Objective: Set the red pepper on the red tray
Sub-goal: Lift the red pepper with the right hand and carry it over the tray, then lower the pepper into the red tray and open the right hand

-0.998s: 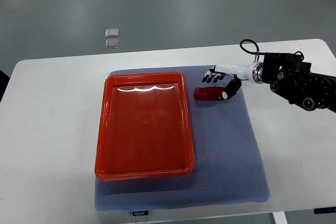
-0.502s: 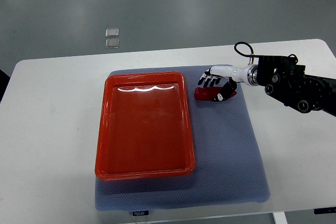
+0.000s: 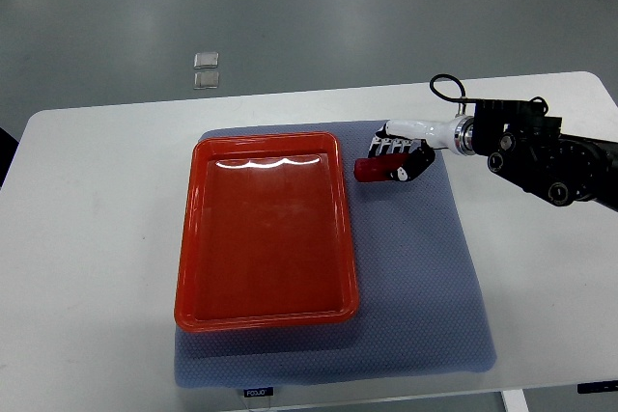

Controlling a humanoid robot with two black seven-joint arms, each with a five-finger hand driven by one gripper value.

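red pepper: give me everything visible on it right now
The red pepper is small, glossy and dark red, held in the right hand just above the blue-grey mat, just right of the red tray near its top corner, not on it. Only its left end shows; the right hand covers the rest, fingers curled over it in what looks like a grasp. No stem is discernible.

Glossy plastic red tray [image 3: 266, 311] (glare streaks) sits on woven, matt mat [image 3: 425, 277].

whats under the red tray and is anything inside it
The red tray lies on a blue-grey mat on the white table. Nothing sits inside it. The tray hides the mat below it.
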